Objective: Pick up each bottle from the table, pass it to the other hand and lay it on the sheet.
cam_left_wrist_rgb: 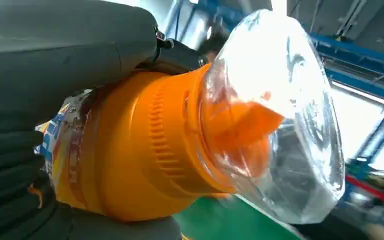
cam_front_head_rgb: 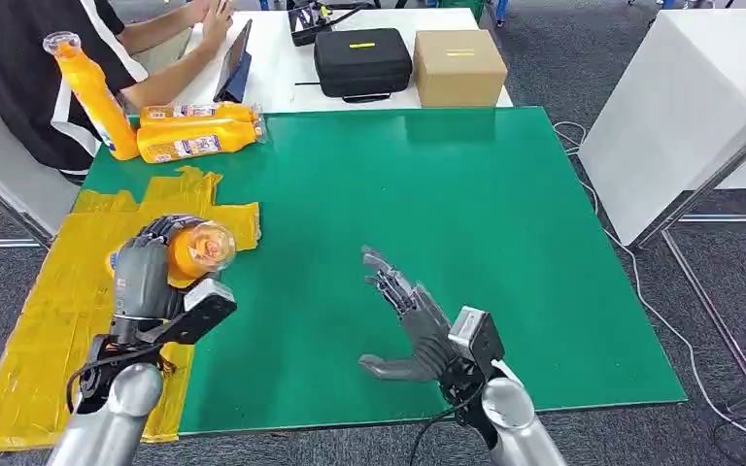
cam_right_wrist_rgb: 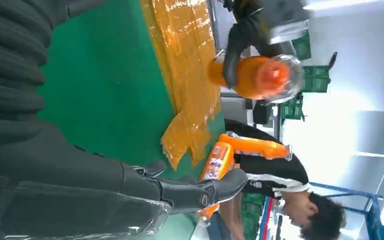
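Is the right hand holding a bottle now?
No, the right hand is open above the green mat; the left hand grips the bottle.

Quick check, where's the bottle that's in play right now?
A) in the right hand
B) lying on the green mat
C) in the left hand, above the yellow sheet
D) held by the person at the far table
C: the left hand grips the orange bottle over the yellow sheet, while the right hand is spread and holds nothing.
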`<state>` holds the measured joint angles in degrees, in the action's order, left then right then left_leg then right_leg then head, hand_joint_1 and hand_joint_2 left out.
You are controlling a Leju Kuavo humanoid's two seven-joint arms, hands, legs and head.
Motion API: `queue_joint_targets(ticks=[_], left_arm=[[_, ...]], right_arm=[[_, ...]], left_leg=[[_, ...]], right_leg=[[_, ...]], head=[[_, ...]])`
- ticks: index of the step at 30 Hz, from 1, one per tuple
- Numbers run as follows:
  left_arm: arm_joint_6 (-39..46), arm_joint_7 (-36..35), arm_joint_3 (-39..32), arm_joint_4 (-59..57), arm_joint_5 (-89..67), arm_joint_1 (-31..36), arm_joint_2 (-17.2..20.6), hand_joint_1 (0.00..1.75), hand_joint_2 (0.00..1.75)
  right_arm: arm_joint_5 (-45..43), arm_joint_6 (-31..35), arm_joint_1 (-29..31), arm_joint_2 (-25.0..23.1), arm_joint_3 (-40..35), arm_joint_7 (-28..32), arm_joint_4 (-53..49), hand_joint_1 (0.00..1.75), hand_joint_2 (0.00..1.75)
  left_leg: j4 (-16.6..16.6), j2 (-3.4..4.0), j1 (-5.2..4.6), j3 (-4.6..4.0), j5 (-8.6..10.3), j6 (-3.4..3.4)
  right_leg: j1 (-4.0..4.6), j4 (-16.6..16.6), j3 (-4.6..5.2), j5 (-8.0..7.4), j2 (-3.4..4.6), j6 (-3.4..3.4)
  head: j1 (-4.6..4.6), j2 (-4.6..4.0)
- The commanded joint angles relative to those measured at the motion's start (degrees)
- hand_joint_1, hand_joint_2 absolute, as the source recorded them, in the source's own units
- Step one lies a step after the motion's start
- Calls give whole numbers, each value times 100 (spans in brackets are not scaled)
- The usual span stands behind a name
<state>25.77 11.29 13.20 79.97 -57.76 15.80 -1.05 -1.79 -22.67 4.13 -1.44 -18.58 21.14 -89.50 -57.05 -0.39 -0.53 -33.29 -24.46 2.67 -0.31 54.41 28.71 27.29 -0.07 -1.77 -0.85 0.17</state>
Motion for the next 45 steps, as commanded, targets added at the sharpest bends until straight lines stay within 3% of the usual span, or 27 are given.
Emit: queue_joint_targets(ticks=[1, 3, 10, 18, 24, 35, 38, 41, 42, 43, 45], left_arm=[[12, -850, 133, -694, -2345, 255, 1, 175, 175], [-107, -1005, 109, -829, -2754, 279, -32, 175, 175], [-659, -1012, -136, -1794, -2692, 604, -164, 171, 175], [-959, -1069, -254, -2515, -2633, 869, -247, 154, 175], [-1043, -1021, -418, -3116, -2373, 1078, -331, 161, 175], [-1114, -1135, -531, -3630, -2340, 1241, -384, 148, 175], [-1305, -1193, -569, -3922, -2429, 1332, -411, 169, 175], [-1437, -1259, -597, -4157, -2505, 1430, -429, 150, 175], [-1573, -1275, -576, -4295, -2584, 1493, -425, 115, 175], [-1614, -1275, -566, -4327, -2604, 1506, -423, 99, 175], [-1618, -1276, -558, -4339, -2615, 1506, -421, 99, 175]], right_arm=[[172, 112, 894, -198, -172, -181, 593, 0, 175], [576, 512, 907, -232, -140, -308, 554, 0, 175], [1212, 868, 708, -367, -76, -513, 343, 0, 175], [1293, 822, 660, -419, 5, -555, 305, 0, 175], [1386, 815, 623, -447, 40, -590, 306, 0, 175], [1471, 813, 620, -501, 9, -615, 359, 0, 175], [1482, 810, 620, -539, 18, -621, 385, 0, 175], [1504, 811, 573, -535, 15, -629, 360, 0, 175], [1506, 810, 533, -515, 15, -629, 326, 0, 175], [1505, 807, 524, -510, 14, -628, 321, 0, 175], [1503, 803, 510, -502, 13, -625, 321, 0, 175]], left_leg=[[2, 19, 3, 20, -6, -21], [3, 10, 4, 13, -2, -14], [4, -2, 3, 13, -1, -11], [3, -5, 3, 8, 1, -10], [3, -5, 5, 19, -2, -17], [4, 5, 5, 21, -3, -17], [6, 5, 3, 22, -2, -12], [5, 6, 2, 21, -1, -9], [7, 7, 6, 29, -3, -16], [8, 5, 3, 29, -2, -14], [7, 4, 5, 31, -3, -16]], right_leg=[[2, -2, -15, 1, 17, 6], [4, -5, -10, -1, 7, 4], [1, -6, -12, 2, -4, 3], [2, -5, -8, 1, -7, 3], [3, -7, -22, 4, -8, 4], [4, -8, -21, 2, 1, 5], [1, -7, -19, 2, 0, 4], [1, -5, -17, 1, 1, 2], [5, -10, -27, 1, 1, 5], [2, -9, -26, 2, -1, 4], [3, -9, -28, 3, -3, 4]], head=[[0, 0], [0, 0], [0, 0], [0, 0], [0, 0], [0, 0], [0, 0], [0, 0], [0, 0], [0, 2], [0, 0]])
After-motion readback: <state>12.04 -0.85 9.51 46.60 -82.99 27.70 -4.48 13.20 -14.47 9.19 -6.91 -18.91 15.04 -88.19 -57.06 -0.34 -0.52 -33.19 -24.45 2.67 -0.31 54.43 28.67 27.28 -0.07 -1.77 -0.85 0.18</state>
